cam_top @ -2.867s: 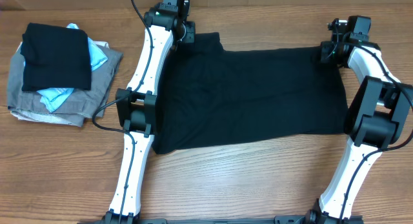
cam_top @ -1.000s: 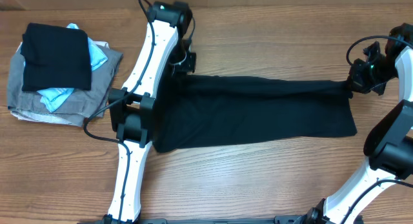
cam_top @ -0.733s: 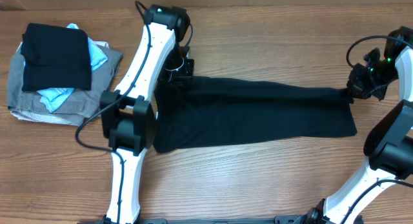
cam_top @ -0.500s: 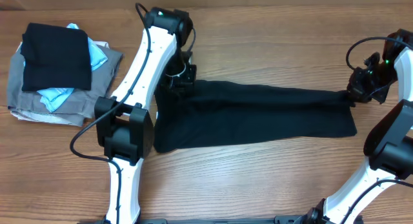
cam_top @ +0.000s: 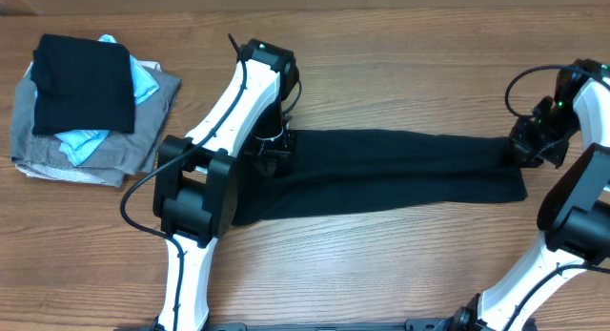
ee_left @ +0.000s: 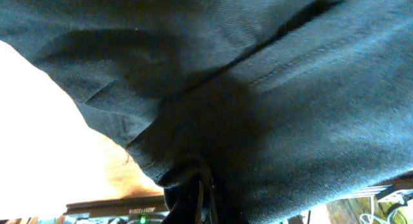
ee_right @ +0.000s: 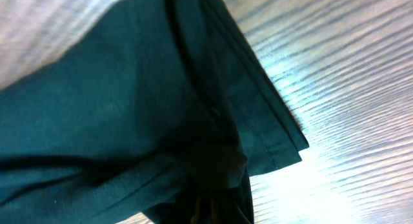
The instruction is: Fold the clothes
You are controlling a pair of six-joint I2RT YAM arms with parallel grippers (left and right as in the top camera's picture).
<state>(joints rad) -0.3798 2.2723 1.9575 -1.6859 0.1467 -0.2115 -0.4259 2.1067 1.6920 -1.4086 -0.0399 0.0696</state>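
The clothes [cam_top: 400, 174], a black T-shirt, lie as a long band across the wooden table, folded over on themselves. At the band's left end my left gripper [cam_top: 272, 150] is shut on the upper layer of the clothes. My right gripper [cam_top: 520, 148] is shut on the same layer at the right end. Black fabric [ee_left: 310, 108] fills the left wrist view and bunches over the left gripper [ee_left: 203, 199]. In the right wrist view the hemmed corner of the cloth [ee_right: 97, 121] drapes from the right gripper [ee_right: 216, 201] over the table.
A pile at the far left holds a folded black garment [cam_top: 84, 83] on top of a light-blue garment [cam_top: 81, 140] and a grey garment [cam_top: 105, 159]. Bare wooden table [cam_top: 381, 274] runs in front of the shirt.
Both grippers have carried the shirt's far edge toward the front of the table. The spread shirt has become a narrower doubled band.
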